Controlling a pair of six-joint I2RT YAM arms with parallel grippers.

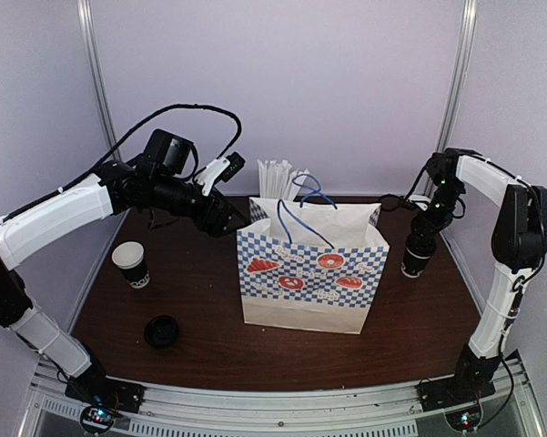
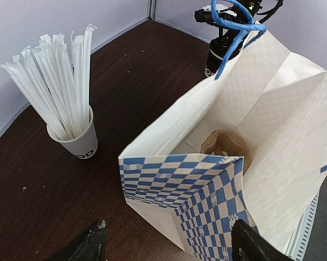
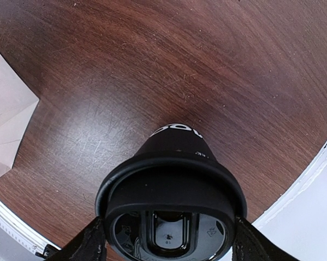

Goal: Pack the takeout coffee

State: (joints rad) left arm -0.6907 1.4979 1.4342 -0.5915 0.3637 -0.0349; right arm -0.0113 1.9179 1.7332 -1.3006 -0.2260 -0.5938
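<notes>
The takeout coffee (image 1: 416, 258), a black cup with white lettering and a black lid (image 3: 171, 196), stands on the table right of the paper bag. My right gripper (image 1: 422, 229) comes down over it, and its fingers (image 3: 90, 243) press both sides of the lid, shut on it (image 3: 169, 227). The blue-and-white checkered bag (image 1: 311, 273) stands open at mid-table. My left gripper (image 1: 231, 222) hovers by its upper left corner, open (image 2: 168, 246), with the bag's corner (image 2: 207, 190) just ahead of the fingertips. The wrist view shows a brown paper item (image 2: 226, 147) on the bag's bottom.
A lidless black cup with a white rim (image 1: 130, 265) stands at the left, a loose black lid (image 1: 161, 331) in front of it. A white cup of wrapped straws (image 2: 76, 140) stands behind the bag (image 1: 278, 178). Blue cord handles (image 2: 234, 30) rise from the bag's mouth.
</notes>
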